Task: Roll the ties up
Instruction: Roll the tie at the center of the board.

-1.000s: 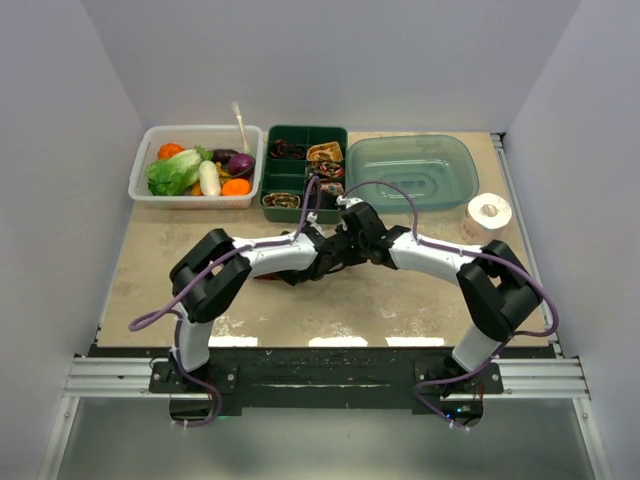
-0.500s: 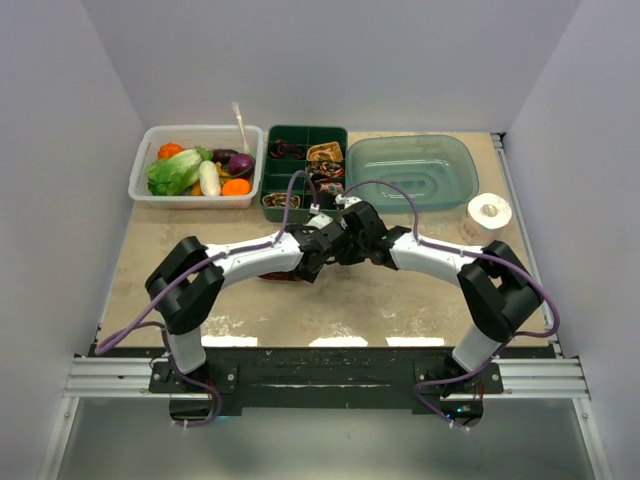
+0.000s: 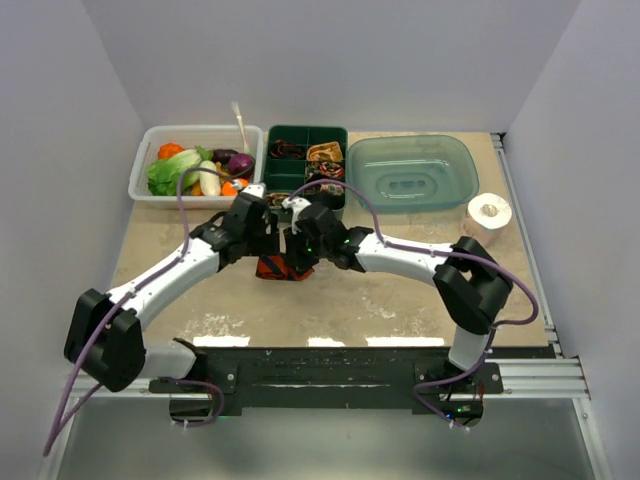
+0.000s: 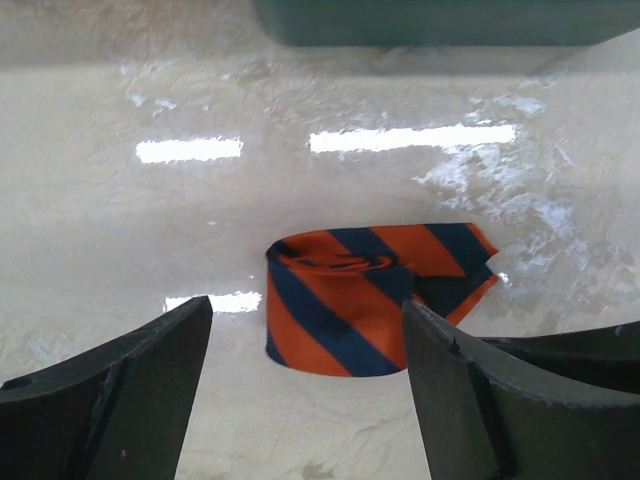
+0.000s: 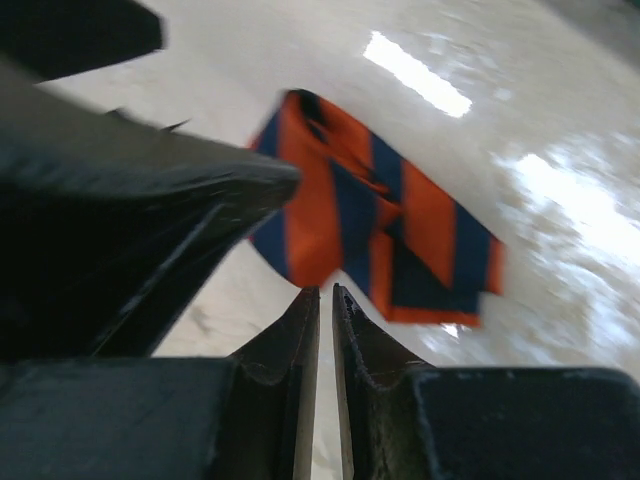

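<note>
The orange-and-navy striped tie [image 4: 368,300] lies rolled into a loose coil on the table, its pointed end sticking out to the right. It also shows as a small roll, the tie [image 3: 275,268], between both arms in the top view. My left gripper [image 4: 305,390] is open just short of the coil, one finger on each side, touching nothing. My right gripper [image 5: 326,300] is shut with only a thin slit between its fingers, empty, its tips at the near edge of the tie [image 5: 375,215]. Small coiled ties [image 3: 325,153] sit in the green box's compartments.
The green compartment box [image 3: 270,188] stands behind the grippers, its edge, the box [image 4: 450,20], at the top of the left wrist view. A clear bin of vegetables [image 3: 140,185] is at the back left, a teal tray [image 3: 412,170] back right, a white paper roll [image 3: 489,212] far right.
The left arm has stretched out and swung left, and its gripper has opened wider. The right gripper has followed leftward and stays shut. The rolled tie now shows on the table.
</note>
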`<action>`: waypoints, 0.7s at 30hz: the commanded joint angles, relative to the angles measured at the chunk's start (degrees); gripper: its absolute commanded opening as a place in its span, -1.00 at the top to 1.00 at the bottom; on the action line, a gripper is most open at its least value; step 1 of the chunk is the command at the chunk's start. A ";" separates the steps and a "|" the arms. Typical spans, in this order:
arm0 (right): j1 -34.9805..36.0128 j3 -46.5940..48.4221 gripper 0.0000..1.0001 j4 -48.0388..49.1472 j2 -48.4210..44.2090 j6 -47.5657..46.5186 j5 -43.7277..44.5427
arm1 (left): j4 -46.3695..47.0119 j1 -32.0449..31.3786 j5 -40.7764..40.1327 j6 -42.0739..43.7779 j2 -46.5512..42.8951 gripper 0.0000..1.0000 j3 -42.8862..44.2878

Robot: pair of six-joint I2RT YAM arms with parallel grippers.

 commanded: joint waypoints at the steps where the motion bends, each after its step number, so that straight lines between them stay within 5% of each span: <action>1: 2.19 5.65 0.71 2.22 4.68 -0.37 -2.83 | 9.24 8.74 16.30 0.02 -5.89 -0.66 -8.28; 8: 2.19 8.82 0.71 1.17 9.44 -0.89 -1.61 | 17.86 17.72 30.73 -0.86 -8.72 -0.68 -15.86; 21: 2.01 7.77 0.71 1.60 8.05 -1.25 -1.43 | 27.62 19.30 30.22 -2.09 -8.28 -0.68 -21.40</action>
